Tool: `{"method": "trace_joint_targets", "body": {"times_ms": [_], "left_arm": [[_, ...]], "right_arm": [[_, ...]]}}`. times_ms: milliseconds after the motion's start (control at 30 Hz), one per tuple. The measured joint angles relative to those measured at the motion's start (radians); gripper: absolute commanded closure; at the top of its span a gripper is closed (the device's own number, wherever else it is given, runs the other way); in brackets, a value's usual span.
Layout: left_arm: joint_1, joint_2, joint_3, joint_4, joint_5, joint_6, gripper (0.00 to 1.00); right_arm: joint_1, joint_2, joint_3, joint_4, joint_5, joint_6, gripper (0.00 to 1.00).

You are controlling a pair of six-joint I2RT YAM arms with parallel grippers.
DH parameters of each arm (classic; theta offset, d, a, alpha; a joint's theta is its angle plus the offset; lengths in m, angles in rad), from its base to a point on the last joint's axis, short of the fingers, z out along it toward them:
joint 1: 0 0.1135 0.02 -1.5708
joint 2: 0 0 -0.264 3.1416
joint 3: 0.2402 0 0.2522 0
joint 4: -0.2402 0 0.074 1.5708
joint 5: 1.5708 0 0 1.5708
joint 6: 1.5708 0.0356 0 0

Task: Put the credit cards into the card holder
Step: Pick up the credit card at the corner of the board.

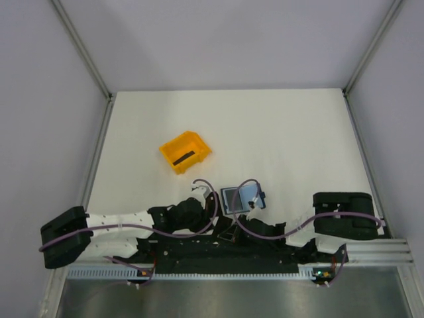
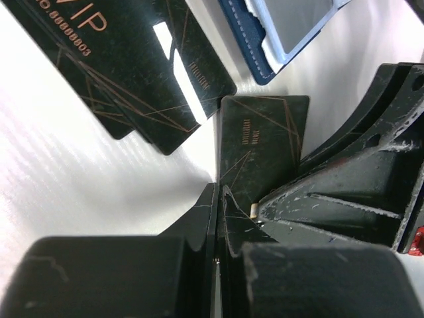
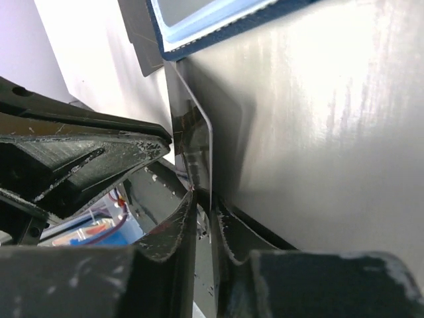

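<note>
Your left gripper [image 2: 220, 191]: clamped on black card [image 2: 265, 142].
Your right gripper [image 3: 200, 193]: clamped on thin card [image 3: 197, 146], edge-on.
Wallet [image 1: 237, 197]: open, near both.

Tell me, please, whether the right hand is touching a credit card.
Touching. The right wrist view shows the credit card edge-on, pinched between the right hand's two fingers.

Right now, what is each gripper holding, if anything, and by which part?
The left gripper pinches a black card by its near corner. The right gripper straddles the card's edge; a firm grip cannot be told.
</note>
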Motion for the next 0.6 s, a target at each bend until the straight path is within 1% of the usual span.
{"method": "trace_joint_targets", "body": {"times_ms": [67, 133, 233, 333, 400, 533, 600], "left_arm": [[0.0, -0.015, 0.0, -0.024, -0.008, -0.005, 1.0], [0.0, -0.056, 0.001, -0.079, -0.033, -0.01, 1.0], [0.0, -0.178, 0.029, -0.219, -0.116, -0.015, 0.91], [0.0, -0.315, 0.08, -0.313, -0.202, -0.017, 0.69], [0.0, -0.42, 0.124, -0.352, -0.263, -0.012, 0.57], [0.002, -0.558, 0.204, -0.372, -0.348, 0.006, 0.33], [0.006, -0.597, 0.234, -0.37, -0.37, 0.018, 0.27]], "right_arm": [[0.013, 0.002, -0.007, 0.01, 0.024, 0.008, 0.99], [0.033, -0.025, -0.01, -0.008, 0.053, 0.009, 1.0], [0.058, -0.148, -0.006, -0.126, 0.1, -0.013, 1.0], [0.067, -0.308, 0.019, -0.34, 0.152, -0.077, 1.0], [0.067, -0.43, 0.048, -0.468, 0.192, -0.142, 1.0], [0.03, -0.648, 0.072, -0.569, 0.204, -0.31, 1.0], [-0.026, -0.745, 0.072, -0.591, 0.161, -0.41, 1.0]]}}
